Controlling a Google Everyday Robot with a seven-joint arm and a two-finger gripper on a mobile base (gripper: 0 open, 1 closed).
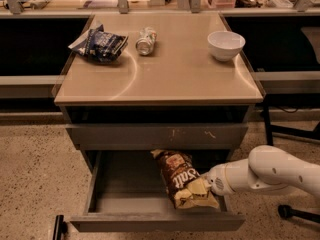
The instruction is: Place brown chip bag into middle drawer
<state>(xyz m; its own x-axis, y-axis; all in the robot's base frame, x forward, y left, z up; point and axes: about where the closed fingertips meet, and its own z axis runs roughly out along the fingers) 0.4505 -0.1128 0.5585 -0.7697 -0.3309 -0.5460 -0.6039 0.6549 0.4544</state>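
The brown chip bag (182,179), dark brown with white "Salt" lettering and a yellow-tan bottom, lies tilted inside the open middle drawer (157,222), right of its centre, with its bottom end toward the front panel. My gripper (206,182) is at the end of the white arm that reaches in from the right. It is against the bag's lower right edge, inside the drawer.
The closed grey drawer front with white scratch marks (156,135) sits just above the open drawer. On the tan tabletop (165,71) are a dark blue snack bag (100,44), a can on its side (145,40) and a white bowl (226,45). A chair base (292,211) stands at the lower right.
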